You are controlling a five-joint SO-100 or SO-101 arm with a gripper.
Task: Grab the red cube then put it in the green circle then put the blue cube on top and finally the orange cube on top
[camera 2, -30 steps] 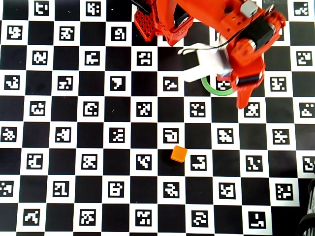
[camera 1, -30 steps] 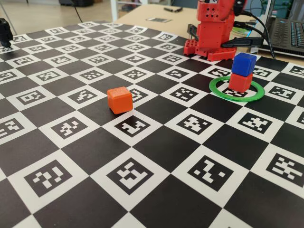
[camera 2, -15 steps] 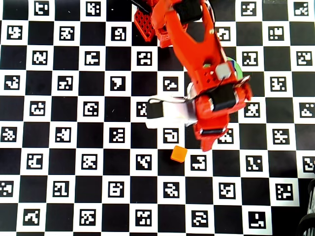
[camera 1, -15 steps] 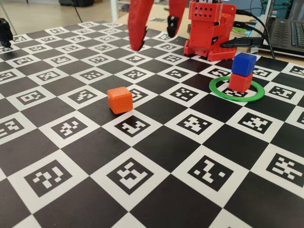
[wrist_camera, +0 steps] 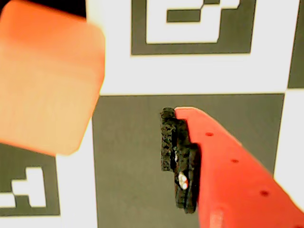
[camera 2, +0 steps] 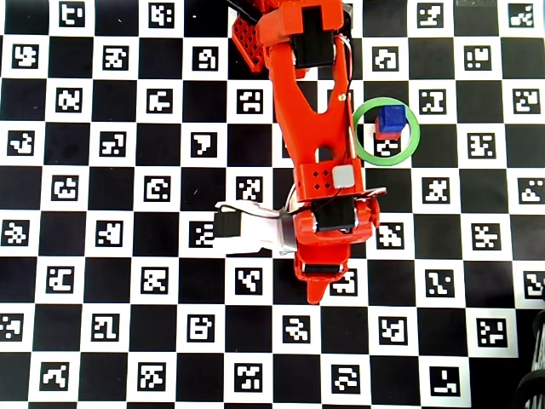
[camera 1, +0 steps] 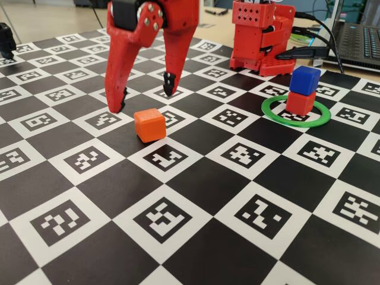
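Fixed view: gripper [camera 1: 146, 101] hanging jaws spread, empty, just behind orange cube [camera 1: 149, 124] sitting on surface; blue cube [camera 1: 305, 80] resting on red cube [camera 1: 300, 102] inside green circle [camera 1: 296, 111].
Wrist view: orange cube [wrist_camera: 47, 78] looking light, rigid; pinching opposite flat faces seems best.
Overhead view: arm hiding it.

- Even, bright indoor light in every view; shadows on the tabletop [camera 1: 196, 178] are faint and soft.
- Wrist view: the orange cube [wrist_camera: 47, 76], just left of the hand [camera 1: 145, 95], is blurred and washed out by glare.
- Overhead view is sharp, with whites slightly overexposed.
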